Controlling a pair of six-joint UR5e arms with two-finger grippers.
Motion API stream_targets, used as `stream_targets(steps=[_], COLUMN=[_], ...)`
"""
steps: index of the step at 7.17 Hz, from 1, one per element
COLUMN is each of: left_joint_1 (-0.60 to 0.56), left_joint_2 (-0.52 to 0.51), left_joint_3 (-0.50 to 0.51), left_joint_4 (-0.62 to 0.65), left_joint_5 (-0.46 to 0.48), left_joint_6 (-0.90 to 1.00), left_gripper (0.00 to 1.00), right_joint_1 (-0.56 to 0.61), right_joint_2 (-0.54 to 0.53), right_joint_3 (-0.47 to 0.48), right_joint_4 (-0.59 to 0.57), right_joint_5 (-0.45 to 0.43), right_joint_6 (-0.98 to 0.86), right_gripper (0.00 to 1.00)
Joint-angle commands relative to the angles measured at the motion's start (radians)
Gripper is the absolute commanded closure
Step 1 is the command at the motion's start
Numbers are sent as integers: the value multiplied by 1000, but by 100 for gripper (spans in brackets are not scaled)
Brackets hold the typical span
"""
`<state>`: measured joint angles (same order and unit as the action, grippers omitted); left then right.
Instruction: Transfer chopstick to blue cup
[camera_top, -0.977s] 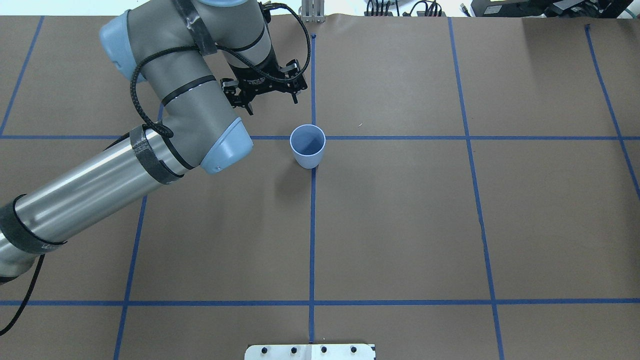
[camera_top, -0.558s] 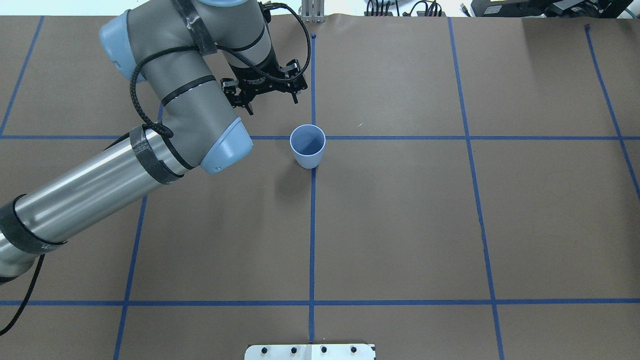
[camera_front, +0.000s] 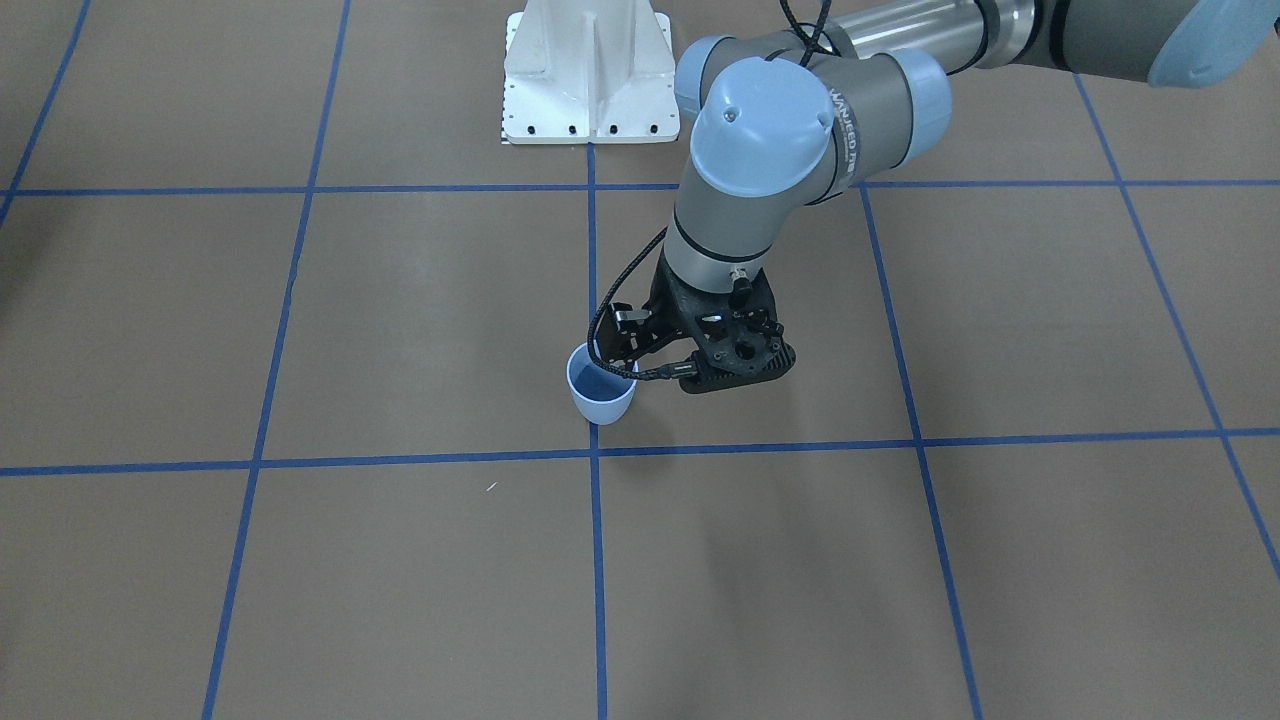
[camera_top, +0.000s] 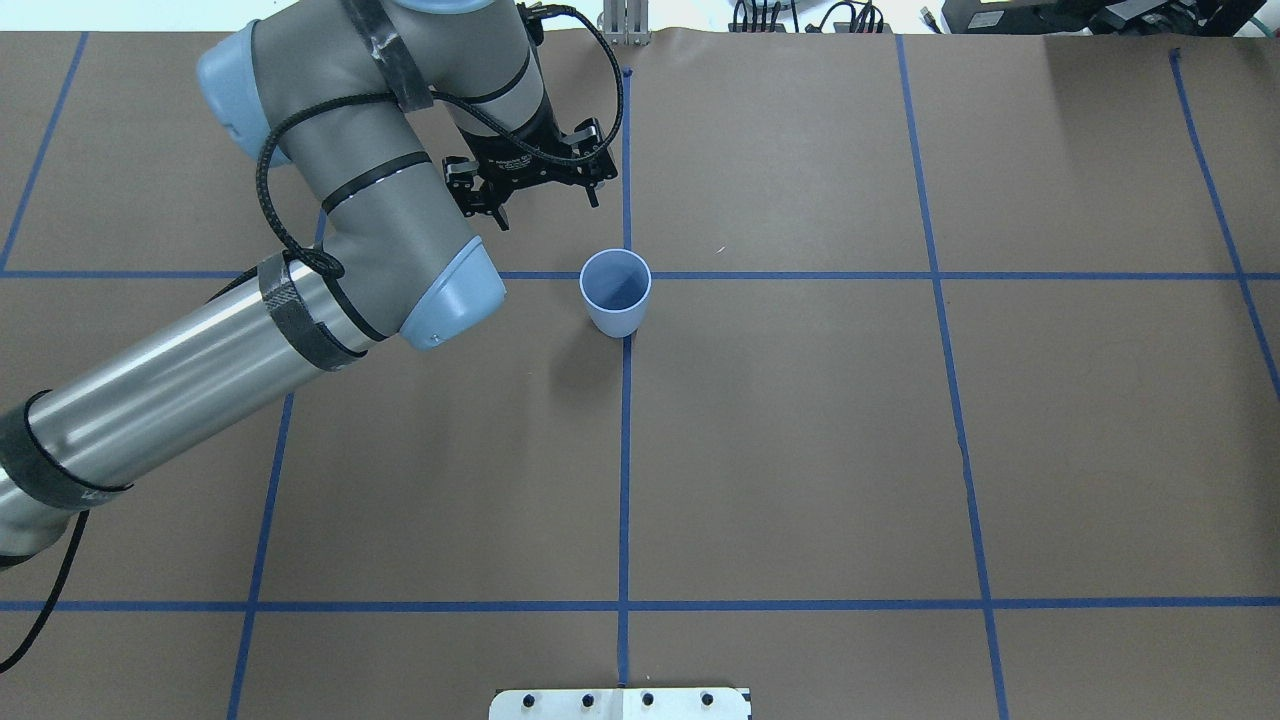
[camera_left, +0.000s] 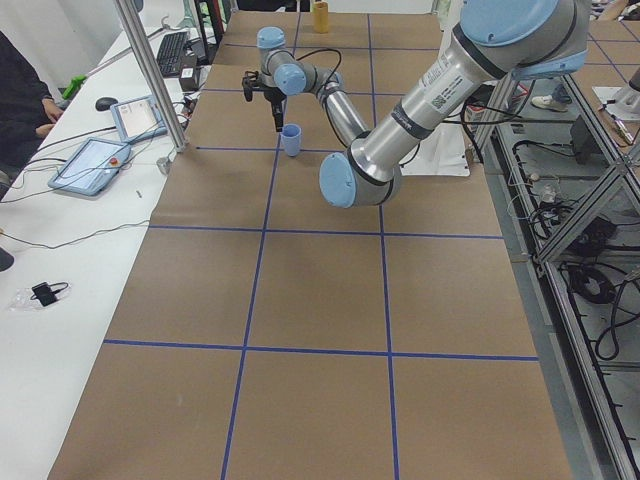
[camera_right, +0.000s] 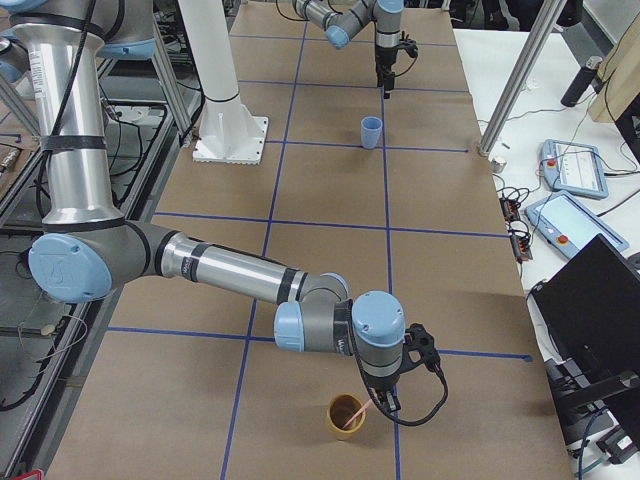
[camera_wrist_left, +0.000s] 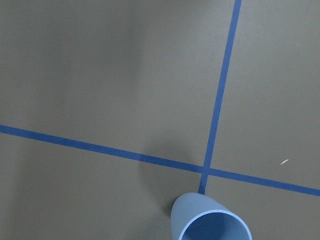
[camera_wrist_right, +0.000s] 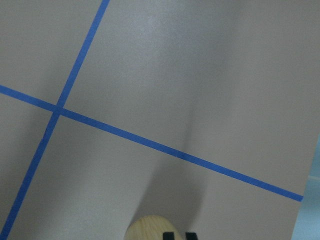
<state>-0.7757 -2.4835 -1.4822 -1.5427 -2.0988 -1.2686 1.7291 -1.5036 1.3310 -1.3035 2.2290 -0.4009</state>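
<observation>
The blue cup (camera_top: 615, 300) stands upright and empty on a tape crossing, also in the front view (camera_front: 600, 395) and the left wrist view (camera_wrist_left: 210, 225). My left gripper (camera_top: 545, 203) is open and empty, hovering just beyond the cup, a little to its left. At the table's right end, my right gripper (camera_right: 385, 398) hangs over a tan wooden cup (camera_right: 345, 415). A pinkish chopstick (camera_right: 360, 412) runs from inside that cup up to the fingertips. The right wrist view shows those fingertips (camera_wrist_right: 168, 235) close together above the wooden cup's rim (camera_wrist_right: 147, 226).
A tiny white fleck (camera_top: 718, 249) lies on the brown paper right of the blue cup. The white robot base plate (camera_front: 585, 70) sits at the near table edge. An operator's desk with tablets (camera_left: 95, 160) and a metal post (camera_left: 150, 70) line the far side.
My left gripper has stayed in place near the blue cup. The cup has not moved.
</observation>
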Motion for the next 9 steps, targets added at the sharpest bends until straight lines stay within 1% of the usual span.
stream_targets(steps=[1, 3, 4, 5, 6, 7, 8, 9], left_joint_1=[4, 4, 6, 6, 4, 4, 4, 3], left_joint_2=[5, 5, 5, 6, 6, 8, 20, 40], left_joint_3=[0, 0, 0, 0, 0, 0, -7, -35], left_joint_4=[-1, -2, -1, -2, -2, -2, -5, -4], left_joint_5=[-1, -1, -1, -1, -1, -1, -1, 2], left_joint_6=[0, 0, 0, 1, 3, 3, 3, 11], left_gripper=[2, 2, 2, 2, 2, 2, 2, 2], right_joint_1=[56, 105, 113, 113, 116, 125, 130, 127], right_joint_2=[-6, -4, -3, 11, 41, 89, 170, 281], right_joint_3=[51, 89, 162, 247, 301, 322, 323, 320], right_joint_4=[-13, -31, -116, -231, -325, -394, -480, -619], right_joint_5=[0, 4, 8, 6, 5, 4, 9, 11], right_joint_6=[5, 7, 7, 8, 8, 8, 8, 10], right_gripper=[100, 100, 100, 100, 100, 100, 100, 100])
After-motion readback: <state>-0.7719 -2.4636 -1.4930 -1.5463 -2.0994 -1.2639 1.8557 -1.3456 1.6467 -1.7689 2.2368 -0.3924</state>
